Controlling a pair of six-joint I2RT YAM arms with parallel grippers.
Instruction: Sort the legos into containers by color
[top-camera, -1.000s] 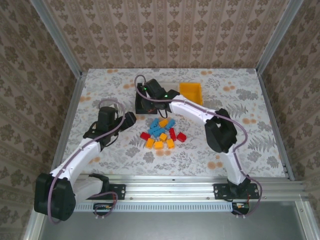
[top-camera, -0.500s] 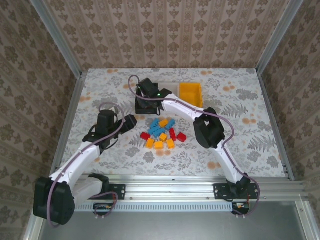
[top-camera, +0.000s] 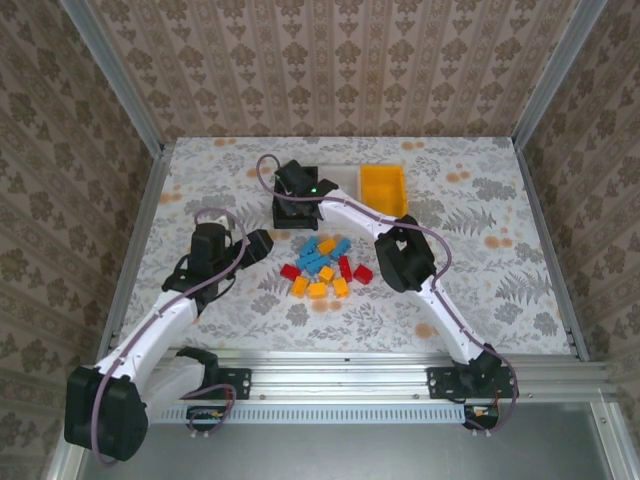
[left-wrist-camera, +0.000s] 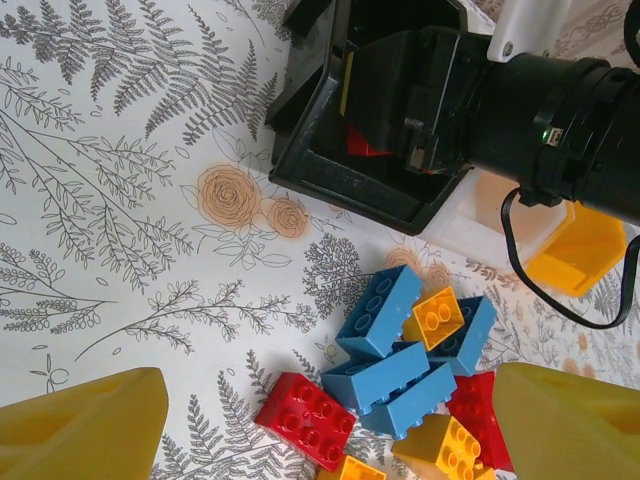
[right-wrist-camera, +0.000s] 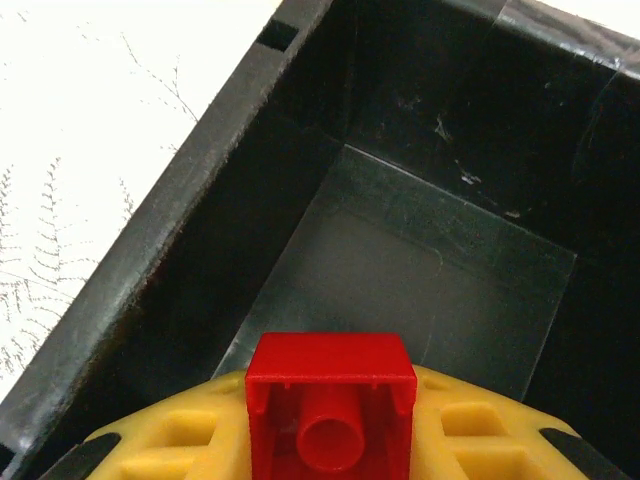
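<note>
Right gripper (top-camera: 297, 199) grips a red brick (right-wrist-camera: 331, 400) over the black bin (right-wrist-camera: 150, 260); left gripper (top-camera: 262, 244) hangs near the bin, jaws spread, left of the pile (left-wrist-camera: 410, 380).

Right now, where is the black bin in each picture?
Top camera: black bin near the middle, under the right hand.
Left wrist camera: top middle, behind the brick pile.
Right wrist camera: straight below, its wall on the left.
Shared landmark: the red brick that the right hand holds over it.
</note>
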